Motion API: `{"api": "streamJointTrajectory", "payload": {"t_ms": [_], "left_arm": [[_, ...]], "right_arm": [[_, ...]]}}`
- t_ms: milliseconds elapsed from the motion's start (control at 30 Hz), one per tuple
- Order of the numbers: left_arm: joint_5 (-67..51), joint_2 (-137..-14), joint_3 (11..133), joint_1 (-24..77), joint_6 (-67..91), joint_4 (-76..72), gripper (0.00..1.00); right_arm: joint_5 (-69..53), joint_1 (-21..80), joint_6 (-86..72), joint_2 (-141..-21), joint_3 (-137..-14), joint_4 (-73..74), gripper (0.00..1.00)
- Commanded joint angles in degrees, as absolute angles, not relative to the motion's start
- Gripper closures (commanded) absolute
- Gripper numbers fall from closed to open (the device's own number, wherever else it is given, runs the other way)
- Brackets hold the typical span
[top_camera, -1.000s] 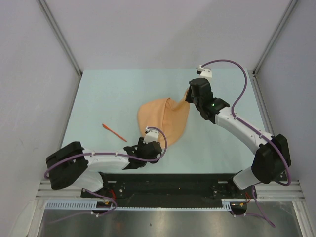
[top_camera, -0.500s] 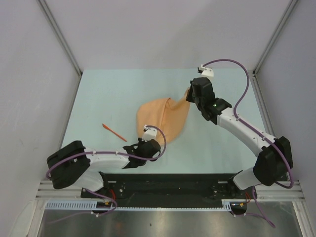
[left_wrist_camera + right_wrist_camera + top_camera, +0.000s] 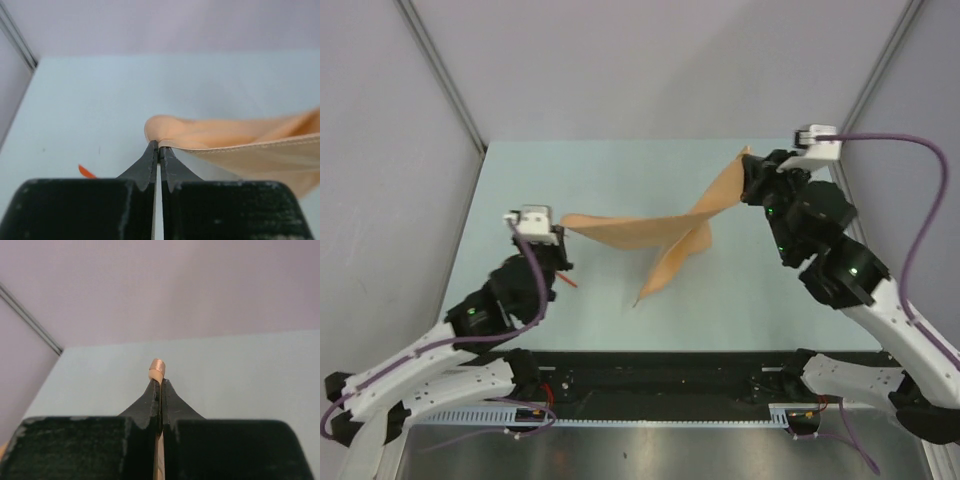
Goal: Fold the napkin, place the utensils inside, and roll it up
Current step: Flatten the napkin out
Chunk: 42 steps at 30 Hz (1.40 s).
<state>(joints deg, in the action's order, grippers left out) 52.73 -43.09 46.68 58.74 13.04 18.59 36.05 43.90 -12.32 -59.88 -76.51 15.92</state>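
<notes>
Above the middle of the tabletop (image 3: 610, 170), the napkin (image 3: 655, 232) hangs raised as a twisted band. One corner is pinched in the left gripper (image 3: 159, 146) toward the left edge and another in the right gripper (image 3: 159, 382) near the far right corner. Both pairs of jaws are closed tight on cloth, with only a small nub showing past the right tips. A loose tail droops toward the near edge; whether its tip touches the surface cannot be told. The utensil (image 3: 86, 172) lies on the tabletop near the left edge, mostly hidden by the left arm. You should weigh three risks. Because the cloth crosses over itself between the grips, lowering it as it is would likely lay it down twisted rather than flat, spoiling the fold. Because each hold takes only a sliver of hem, a hard pull apart could slip a corner free. Because the utensil sits just below the left grip, a low sweep of tail or arm could knock it away.
</notes>
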Motion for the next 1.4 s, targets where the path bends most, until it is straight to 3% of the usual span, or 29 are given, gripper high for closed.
{"api": "streamJointTrajectory", "payload": {"t_ms": [0, 167, 367, 1000, 1200, 1367], "left_arm": [[55.8, -36.6, 56.8, 58.2, -9.2, 15.8, 0.96], [52.7, -38.3, 71.2, 58.2, -17.2, 17.8, 0.97], [48.9, -39.6, 77.8, 58.2, -20.7, 19.0, 0.97], [40.2, -37.9, 86.4, 58.2, -17.9, 25.6, 1.00], [39.5, -44.6, 94.3, 58.2, -14.5, 29.8, 1.00], [38.4, -42.8, 93.6, 58.2, -14.4, 25.8, 1.00]], "right_arm": [[47.0, 51.7, -1.1, -54.6, -83.9, 13.8, 1.00], [52.5, 64.1, 8.3, -53.0, -89.7, 13.4, 1.00], [56.4, 71.2, 14.2, -53.0, -93.2, 11.7, 1.00], [54.6, 73.8, 14.4, -50.3, -96.9, 16.2, 1.00], [55.5, 73.8, 19.9, -51.1, -96.8, 10.1, 1.00], [55.6, 73.8, 24.8, -51.2, -95.3, 2.8, 1.00]]}}
